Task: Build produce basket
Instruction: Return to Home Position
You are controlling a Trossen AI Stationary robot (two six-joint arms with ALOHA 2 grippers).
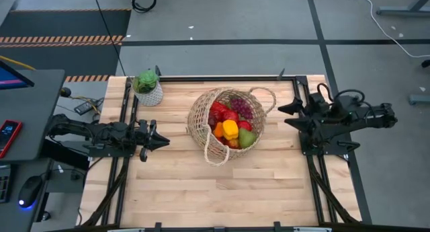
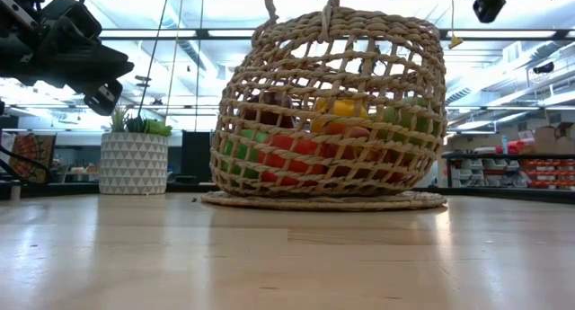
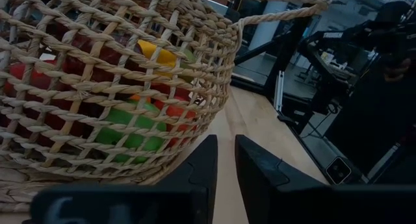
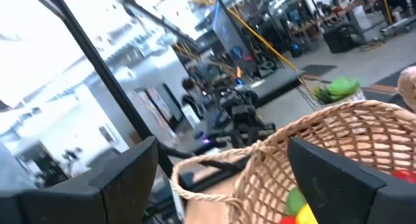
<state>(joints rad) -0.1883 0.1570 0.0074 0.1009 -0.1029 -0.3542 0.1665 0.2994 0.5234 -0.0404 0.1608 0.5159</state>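
The woven tan basket [image 1: 226, 124] stands on the table's middle, its flat base on the wood [image 2: 323, 200]. It holds the produce [image 1: 232, 124]: red peppers, a yellow pepper, a green pear, purple grapes. My left gripper [image 1: 164, 140] hovers left of the basket, fingers nearly together, empty; its wrist view shows the basket wall [image 3: 110, 87]. My right gripper [image 1: 283, 115] hovers right of the basket, open wide and empty; the basket rim [image 4: 338, 130] shows in its wrist view.
A small white pot with a green plant [image 1: 148, 87] stands at the table's far left. Black frame rails [image 1: 127, 111] run along the table's left and right sides. Bare wood [image 1: 215, 191] lies near the front edge.
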